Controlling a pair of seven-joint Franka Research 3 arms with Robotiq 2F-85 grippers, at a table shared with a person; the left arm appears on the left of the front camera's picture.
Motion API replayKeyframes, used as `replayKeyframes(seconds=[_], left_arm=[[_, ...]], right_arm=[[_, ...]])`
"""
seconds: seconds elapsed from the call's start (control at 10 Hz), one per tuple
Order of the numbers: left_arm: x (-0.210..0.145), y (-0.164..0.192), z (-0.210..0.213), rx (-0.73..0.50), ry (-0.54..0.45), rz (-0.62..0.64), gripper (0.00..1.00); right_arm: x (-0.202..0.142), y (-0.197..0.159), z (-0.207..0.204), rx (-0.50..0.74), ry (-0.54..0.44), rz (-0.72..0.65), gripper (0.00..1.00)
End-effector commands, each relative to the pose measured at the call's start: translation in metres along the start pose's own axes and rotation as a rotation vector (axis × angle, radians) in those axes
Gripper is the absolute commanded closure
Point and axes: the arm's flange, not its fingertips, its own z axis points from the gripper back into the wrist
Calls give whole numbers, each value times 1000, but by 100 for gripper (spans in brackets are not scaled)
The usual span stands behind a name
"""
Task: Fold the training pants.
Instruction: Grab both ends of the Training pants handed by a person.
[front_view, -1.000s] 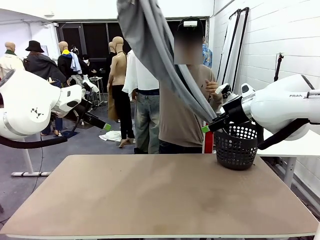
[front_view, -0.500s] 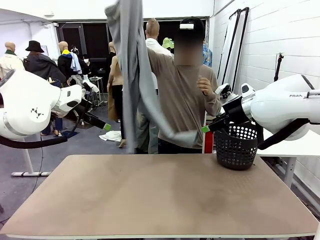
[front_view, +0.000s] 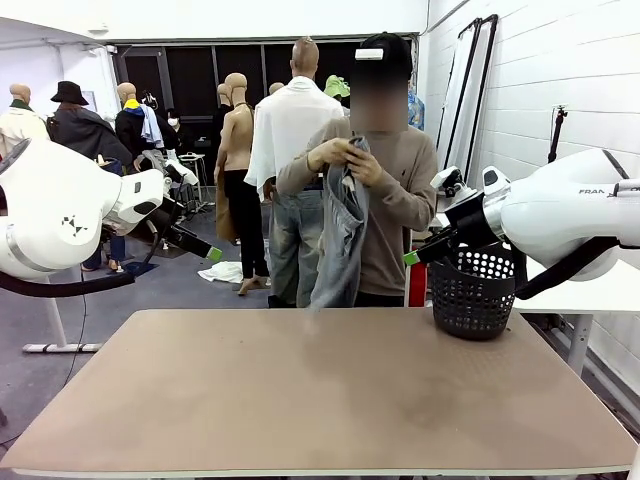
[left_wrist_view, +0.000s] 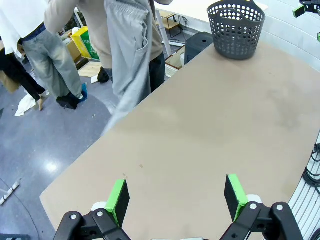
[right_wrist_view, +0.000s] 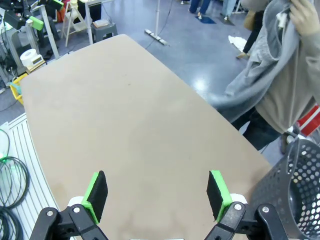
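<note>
Jaws wide and empty at left gripper (left_wrist_view: 176, 194) and right gripper (right_wrist_view: 156, 193), both above the brown table (left_wrist_view: 225, 115). Well ahead of both, past the far table edge: grey training pants (front_view: 341, 240), bunched in the person's hands (front_view: 345, 158), hanging down. Close beside right gripper: black mesh basket (right_wrist_view: 300, 200).

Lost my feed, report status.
Left hand open, right hand open, over table. Pants bunched in person's grip, off table. Basket at far right corner.
</note>
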Motion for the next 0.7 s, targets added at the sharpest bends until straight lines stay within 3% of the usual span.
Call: replayKeyframes(seconds=[0.0, 0.6], left_arm=[[-1, 1, 1, -4, 1, -10, 0], [-1, 1, 1, -4, 1, -10, 0]], right_arm=[[0, 0, 0, -1, 1, 0, 0], [0, 0, 0, -1, 1, 0, 0]])
